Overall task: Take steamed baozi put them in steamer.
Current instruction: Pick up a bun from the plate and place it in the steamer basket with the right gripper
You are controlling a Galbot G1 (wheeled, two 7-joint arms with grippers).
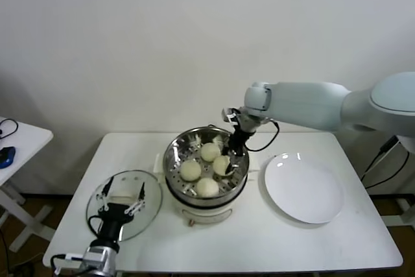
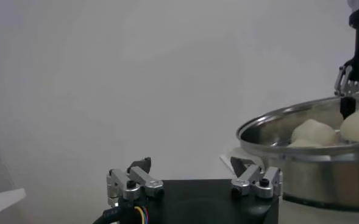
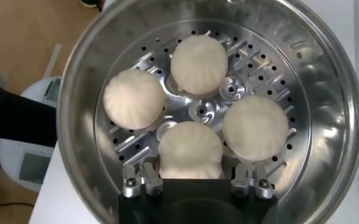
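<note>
The steamer (image 1: 174, 155) stands mid-table, a shiny steel pot on a white base. Several off-white steamed baozi lie on its perforated tray (image 3: 205, 111). My right gripper (image 1: 228, 159) reaches down into the pot and is shut on one steamed baozi (image 3: 190, 149), which rests on the tray beside the others (image 3: 199, 63) (image 3: 134, 98) (image 3: 255, 127). My left gripper (image 1: 121, 198) hangs open and empty over the glass lid (image 1: 153, 200) at the table's front left. In the left wrist view the steamer's rim (image 2: 289, 120) shows close by, past the left gripper (image 2: 188, 163).
A flat white plate (image 1: 303, 187) lies to the right of the steamer. The round glass lid lies flat to the steamer's left. A small white side table (image 1: 23, 139) with a blue object (image 1: 6, 155) stands off to the left.
</note>
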